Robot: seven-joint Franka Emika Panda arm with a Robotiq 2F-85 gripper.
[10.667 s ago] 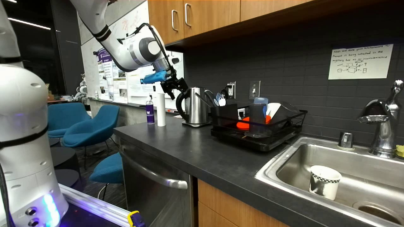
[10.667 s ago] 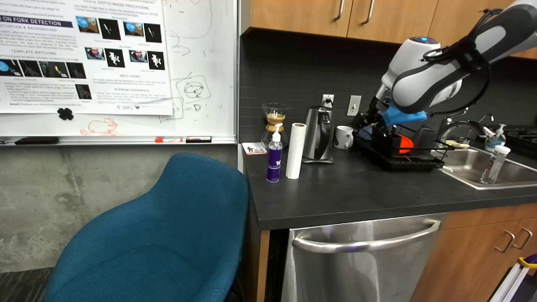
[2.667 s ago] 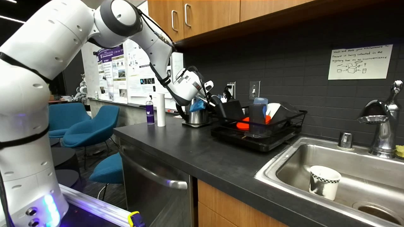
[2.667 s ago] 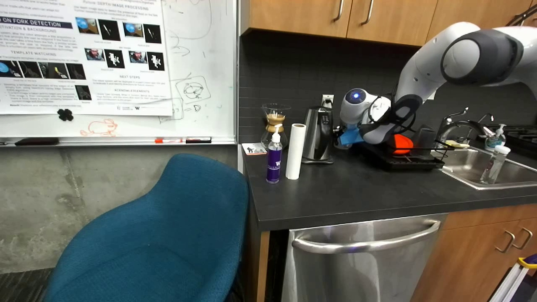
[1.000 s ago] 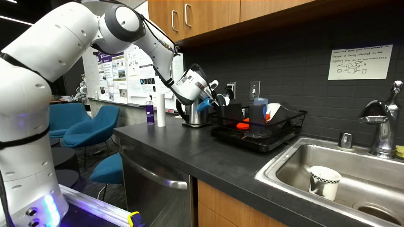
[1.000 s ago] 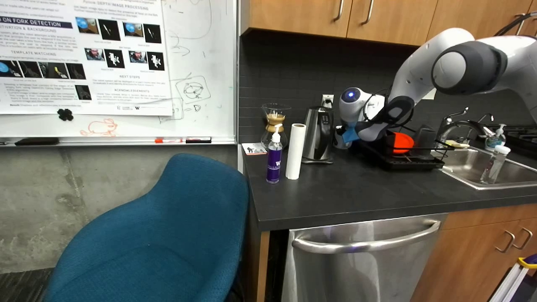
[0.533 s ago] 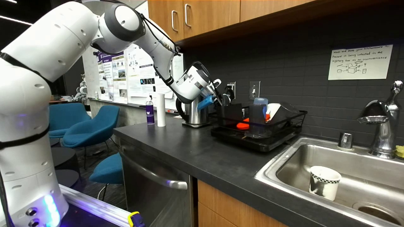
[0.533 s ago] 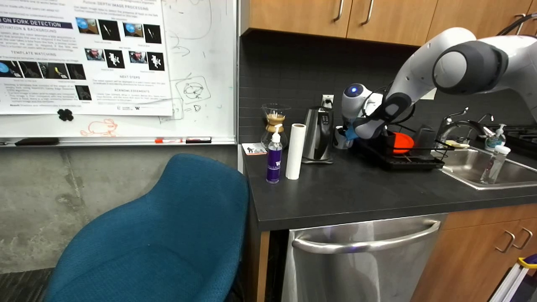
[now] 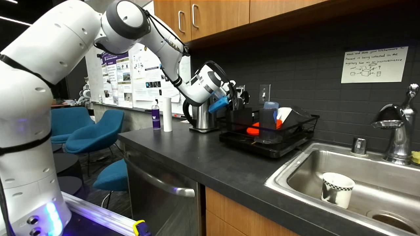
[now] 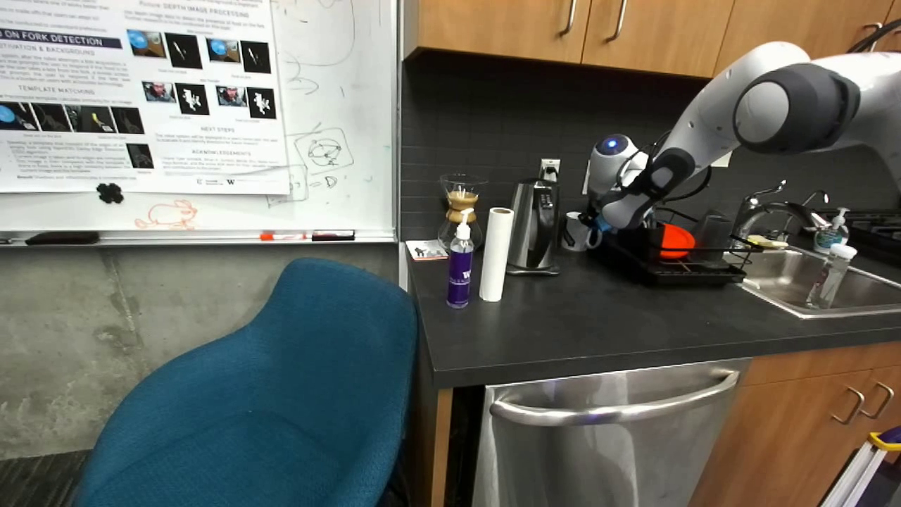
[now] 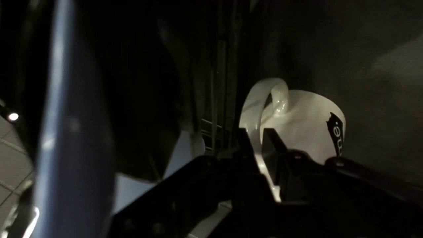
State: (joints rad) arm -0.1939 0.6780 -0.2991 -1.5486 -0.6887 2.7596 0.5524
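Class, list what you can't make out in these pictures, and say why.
Whether the tool grips the handle: wrist view, the tool itself hides the spot.
The rest of the lettering on the mug: wrist view, turned out of sight.
What the bluish thing is: wrist view, blurred.
Left part of the poster: in an exterior view, cut off by the edge.
Right end of the sink: both exterior views, cut off by the edge.
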